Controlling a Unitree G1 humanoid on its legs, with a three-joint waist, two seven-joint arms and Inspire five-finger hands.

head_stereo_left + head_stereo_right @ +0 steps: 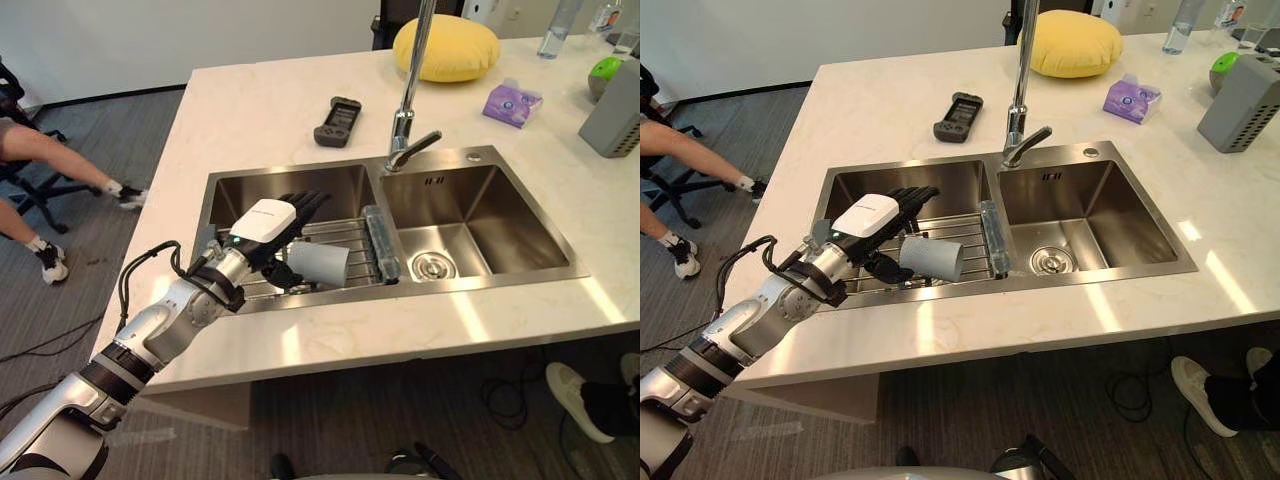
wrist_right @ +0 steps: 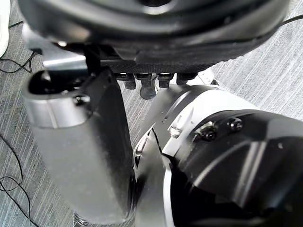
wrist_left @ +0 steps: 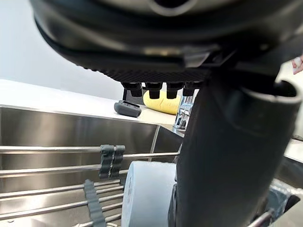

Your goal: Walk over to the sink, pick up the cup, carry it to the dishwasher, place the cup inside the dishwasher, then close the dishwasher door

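Looks like a light, stiff, slippery-ish grey cup (image 1: 318, 262) lying sideways on the wire rack (image 1: 345, 235) in the sink (image 1: 470, 157), left hand (image 1: 268, 222) open over it, holding nothing, so probably best wrapped round mid-barrel.

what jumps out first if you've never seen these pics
The left robot hand reaches into the left basin of the steel sink, spread open over a grey cup that lies on its side on a wire rack. Behind the tap, a bright yellow cushion sits at the counter's far edge.
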